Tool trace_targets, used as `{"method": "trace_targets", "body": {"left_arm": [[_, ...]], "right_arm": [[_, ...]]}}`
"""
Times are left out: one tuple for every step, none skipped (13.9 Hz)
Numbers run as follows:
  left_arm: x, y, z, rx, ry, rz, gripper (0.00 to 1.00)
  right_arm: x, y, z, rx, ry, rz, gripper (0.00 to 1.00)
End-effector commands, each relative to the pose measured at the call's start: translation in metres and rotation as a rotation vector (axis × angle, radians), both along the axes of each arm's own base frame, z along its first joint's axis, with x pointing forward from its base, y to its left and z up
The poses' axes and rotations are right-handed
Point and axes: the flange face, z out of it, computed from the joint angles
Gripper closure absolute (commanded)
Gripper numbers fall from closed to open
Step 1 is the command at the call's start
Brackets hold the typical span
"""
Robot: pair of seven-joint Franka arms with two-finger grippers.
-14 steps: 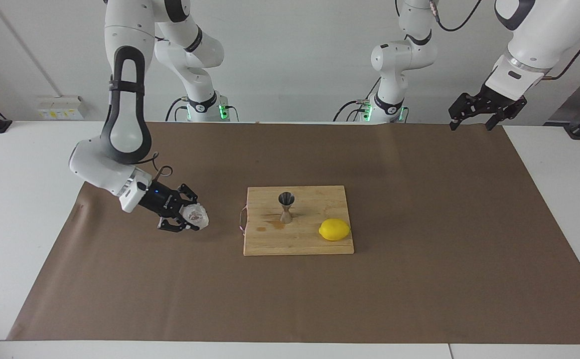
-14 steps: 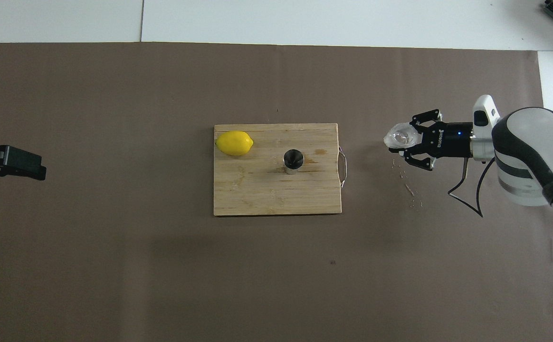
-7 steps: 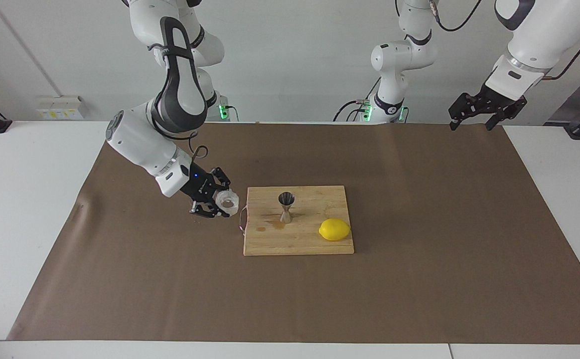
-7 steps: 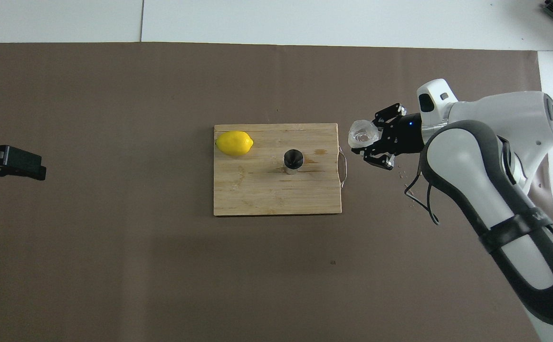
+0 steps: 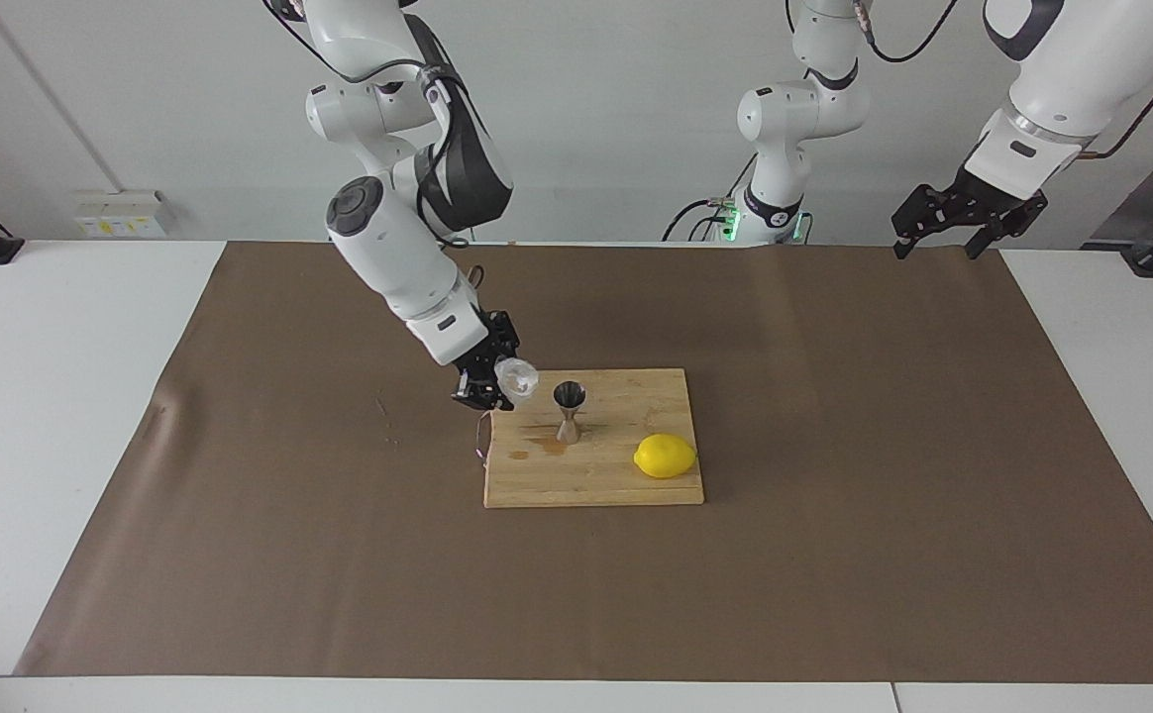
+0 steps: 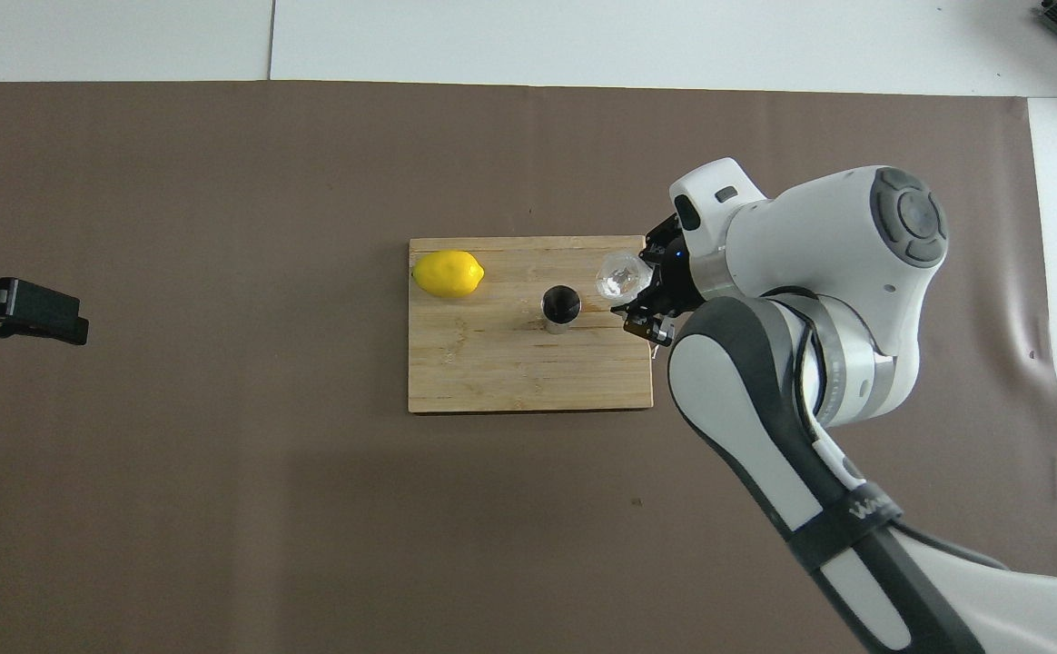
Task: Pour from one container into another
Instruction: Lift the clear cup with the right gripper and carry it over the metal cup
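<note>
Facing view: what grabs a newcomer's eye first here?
The right gripper, which holds the clear glass cup tilted over the right arm's end of the wooden cutting board, just beside the steel jigger standing upright on it. Next, the bright yellow lemon on the board toward the left arm's end. The left gripper waits raised over the table's edge.

A cutting board lies on the paper sheet covering the table. On the board stands the jigger, upright; the lemon lies on the board too, farther from the robots than the jigger and toward the left arm's end. The cup hangs over the board's edge toward the right arm's end, just beside the jigger.
</note>
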Motion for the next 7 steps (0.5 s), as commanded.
{"method": "trace_targets", "body": {"left_arm": [[-0.001, 0.003, -0.001, 0.012, -0.004, 0.002, 0.00], [-0.001, 0.003, -0.001, 0.012, -0.004, 0.001, 0.00], [-0.001, 0.003, -0.001, 0.012, -0.004, 0.002, 0.00], [-0.001, 0.003, -0.001, 0.012, -0.004, 0.002, 0.00], [-0.001, 0.003, -0.001, 0.012, -0.004, 0.002, 0.00], [-0.001, 0.003, -0.001, 0.012, -0.004, 0.002, 0.00], [-0.001, 0.003, -0.001, 0.012, -0.004, 0.001, 0.00]], "right_arm": [[-0.005, 0.027, 0.008, -0.092, -0.019, 0.019, 1.00], [-0.007, 0.041, 0.009, -0.115, -0.020, 0.037, 1.00], [-0.004, 0.046, 0.009, -0.140, -0.025, 0.054, 1.00], [-0.002, 0.048, 0.011, -0.172, -0.028, 0.073, 1.00], [-0.002, 0.048, 0.010, -0.196, -0.031, 0.086, 1.00], [-0.002, 0.048, 0.011, -0.220, -0.044, 0.100, 1.00], [-0.007, 0.056, 0.009, -0.248, -0.054, 0.128, 1.00]]}}
